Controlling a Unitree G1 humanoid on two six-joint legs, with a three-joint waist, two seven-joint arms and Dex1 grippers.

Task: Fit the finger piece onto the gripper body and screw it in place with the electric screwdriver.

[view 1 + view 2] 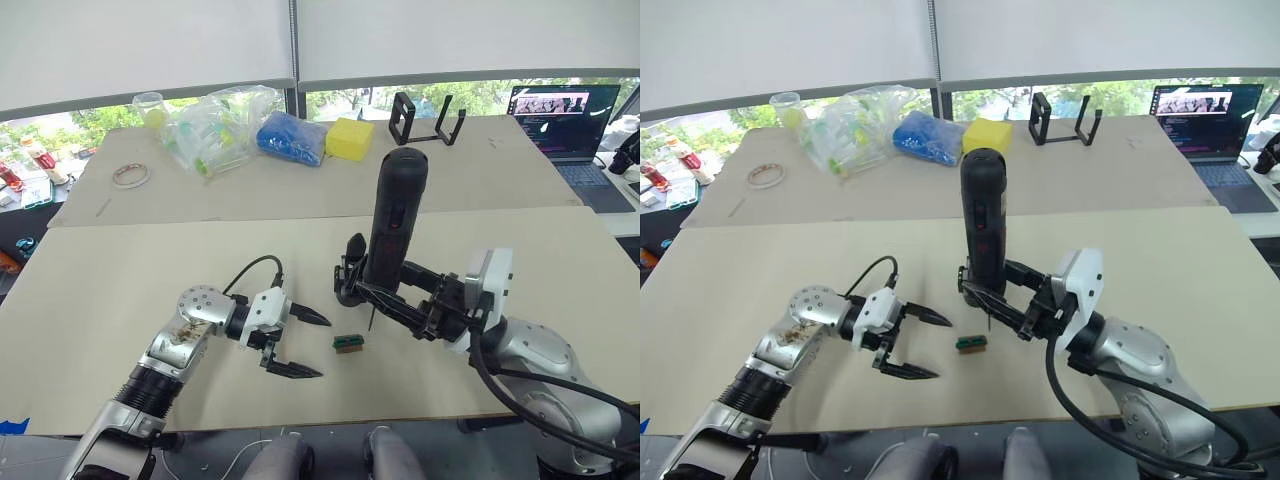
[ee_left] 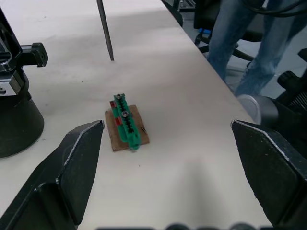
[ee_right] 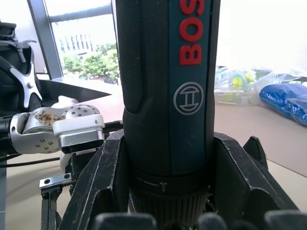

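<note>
1. Your gripper body [image 1: 349, 280] stands mid-table, just behind the electric screwdriver [image 1: 396, 215].
2. Your right gripper [image 1: 400, 295] is clamped on the upright screwdriver.
3. Your left gripper [image 1: 300, 345] hangs spread apart, beside the green block [image 1: 348, 344].

Bare table [image 1: 150, 260] left of left gripper [image 1: 297, 344], small green block [image 1: 348, 343] ahead, gripper body [image 1: 350, 280] beyond

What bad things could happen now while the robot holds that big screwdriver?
The tall black electric screwdriver stands upright in the right pincer, held low on its body, so it might tip or slip. Its thin metal bit hangs near the small black gripper body and the little green-and-brown block, and could knock them.
</note>
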